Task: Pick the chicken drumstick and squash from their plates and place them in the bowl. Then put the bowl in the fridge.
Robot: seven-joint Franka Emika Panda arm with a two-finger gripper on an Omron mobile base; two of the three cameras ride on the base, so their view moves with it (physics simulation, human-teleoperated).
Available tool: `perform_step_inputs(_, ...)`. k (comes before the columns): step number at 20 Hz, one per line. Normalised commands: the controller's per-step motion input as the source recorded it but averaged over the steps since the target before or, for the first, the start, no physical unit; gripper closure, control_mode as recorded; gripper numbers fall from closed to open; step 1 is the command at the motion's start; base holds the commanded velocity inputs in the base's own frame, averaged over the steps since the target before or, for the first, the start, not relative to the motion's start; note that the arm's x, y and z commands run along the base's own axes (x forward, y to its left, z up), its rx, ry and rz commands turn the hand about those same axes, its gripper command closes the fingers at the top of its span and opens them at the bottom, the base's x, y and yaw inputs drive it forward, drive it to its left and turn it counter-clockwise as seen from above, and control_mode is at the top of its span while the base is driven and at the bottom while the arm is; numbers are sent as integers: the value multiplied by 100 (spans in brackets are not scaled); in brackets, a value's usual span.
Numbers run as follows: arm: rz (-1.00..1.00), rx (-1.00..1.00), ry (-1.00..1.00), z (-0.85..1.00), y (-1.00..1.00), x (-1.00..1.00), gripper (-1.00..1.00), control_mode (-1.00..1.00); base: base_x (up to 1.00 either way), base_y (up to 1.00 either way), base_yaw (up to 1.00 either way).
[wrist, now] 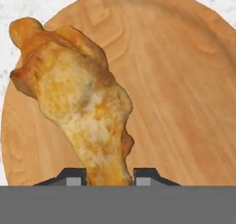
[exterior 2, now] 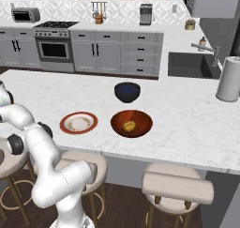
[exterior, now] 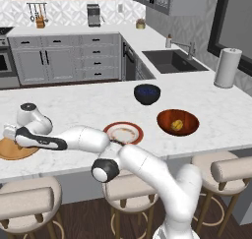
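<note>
From the left base view, we saw the squash (exterior: 177, 125) already in the bowl (exterior: 191, 118), far across the desk (exterior: 74, 100). In the hand view, our tool (wrist: 109, 178) pinched the drumstick (wrist: 78, 103) over the wooden plate (wrist: 184, 80) by its narrow end; it might swing loose in transit.

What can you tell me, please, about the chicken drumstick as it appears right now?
The drumstick is a lumpy golden-tan piece of meat with paler yellowish patches and darker orange-brown edges, looking roasted. It lies on the wooden plate, its knobbed end pointing away from the tool and its other end running down between the two fingertips. Whether they press on it cannot be told. The plate sits at the counter's left end, under the hand.
</note>
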Motion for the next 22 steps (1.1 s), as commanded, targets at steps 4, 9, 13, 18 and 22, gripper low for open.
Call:
perform_step_inputs(4, 1, -15, 0, 26, 0, -15, 100, -100, 0, 0, 0)
perform_step_inputs(9, 0, -8, -1, 56, -13, -20, 100, -100, 0, 0, 0)
perform_step_inputs(13, 0, -6, -1, 51, -42, -33, 100, -100, 0, 0, 0)
perform_step_inputs(18, 0, -1, -3, 25, -91, -84, 100, -100, 0, 0, 0)
perform_step_inputs(22, 0, 0, -14, 5, -100, -89, 100, -100, 0, 0, 0)
